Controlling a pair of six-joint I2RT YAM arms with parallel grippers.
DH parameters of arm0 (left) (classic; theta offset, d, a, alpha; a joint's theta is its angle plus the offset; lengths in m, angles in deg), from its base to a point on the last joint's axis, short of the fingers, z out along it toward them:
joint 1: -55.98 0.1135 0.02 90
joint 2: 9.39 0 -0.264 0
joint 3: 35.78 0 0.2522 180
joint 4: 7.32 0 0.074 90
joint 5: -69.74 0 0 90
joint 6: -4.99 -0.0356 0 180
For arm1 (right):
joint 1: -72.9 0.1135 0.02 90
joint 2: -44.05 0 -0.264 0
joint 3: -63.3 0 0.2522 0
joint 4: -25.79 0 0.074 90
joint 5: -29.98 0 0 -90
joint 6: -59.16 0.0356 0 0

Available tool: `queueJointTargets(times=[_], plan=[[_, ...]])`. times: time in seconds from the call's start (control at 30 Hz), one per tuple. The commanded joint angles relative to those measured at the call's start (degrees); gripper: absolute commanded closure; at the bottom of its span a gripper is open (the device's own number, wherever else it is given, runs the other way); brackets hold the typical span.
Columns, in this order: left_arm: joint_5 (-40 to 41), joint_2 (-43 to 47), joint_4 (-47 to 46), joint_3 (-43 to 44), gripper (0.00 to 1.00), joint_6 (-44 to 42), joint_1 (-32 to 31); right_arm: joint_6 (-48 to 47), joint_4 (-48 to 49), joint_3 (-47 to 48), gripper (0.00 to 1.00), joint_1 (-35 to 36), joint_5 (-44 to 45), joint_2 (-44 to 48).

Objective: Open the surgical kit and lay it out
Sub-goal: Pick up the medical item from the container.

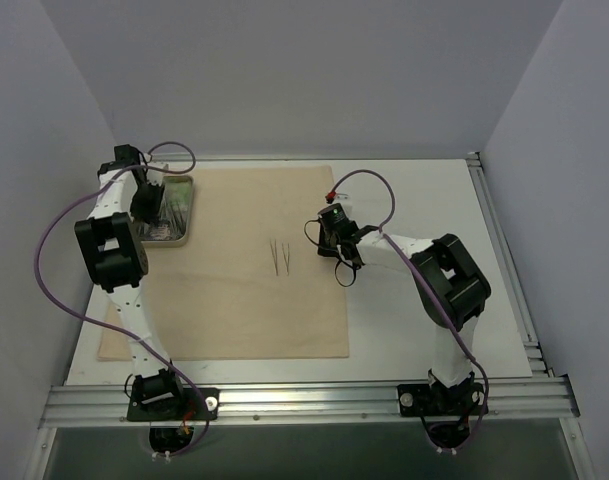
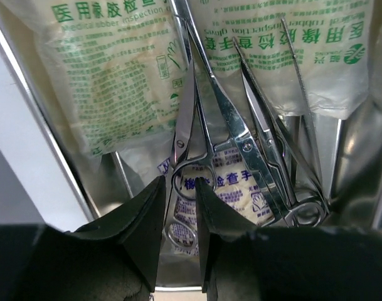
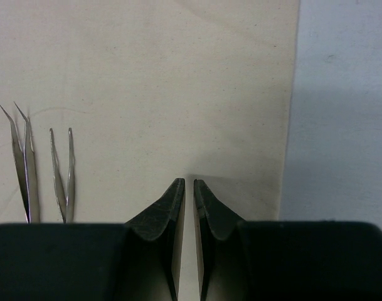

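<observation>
Place: a robot test cell in a lab, not a real operating room.
Walls: plain grey panels closing three sides.
Tabletop (image 1: 424, 200): white, partly covered, framed by aluminium rail (image 1: 314, 400).
Rig: two arms bolted to that rail, purple cables looping.
Props: beige cloth wrap (image 1: 234, 300), steel tray (image 1: 184, 238), tweezers (image 1: 279, 257) laid out.

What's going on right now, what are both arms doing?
Left gripper above steel tray, fingers narrowly apart, empty. Right gripper nearly closed, empty, over cloth. Two tweezers laid out. Nothing obstructing.
</observation>
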Motion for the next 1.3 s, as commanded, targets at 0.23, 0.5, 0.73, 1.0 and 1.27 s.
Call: queueJointTargets(times=[0.23,0.5,0.73,1.0,1.27], plan=[[0.6,-1.9,-1.4,2.5,0.71,0.2,-0.2,-0.1,0.7,-0.2,0.92,-0.8,-0.7,0.9],[-0.4,0.0,-2.5,1.3,0.97,0.9,-0.3,0.1,0.8,-0.4,0.92,-0.8,-0.7,0.9],[1.3,3.5,-5.5,-0.8,0.98,2.8,-0.2,0.5,0.6,-0.5,0.92,-0.8,-0.8,1.3],[6.3,8.5,-12.8,-3.1,0.98,5.0,-0.2,0.7,0.2,-0.5,0.92,-0.7,-0.8,1.7],[8.9,10.9,-13.8,-4.2,0.98,4.6,0.3,0.4,-0.3,-0.2,0.92,-0.7,-0.6,2.7]])
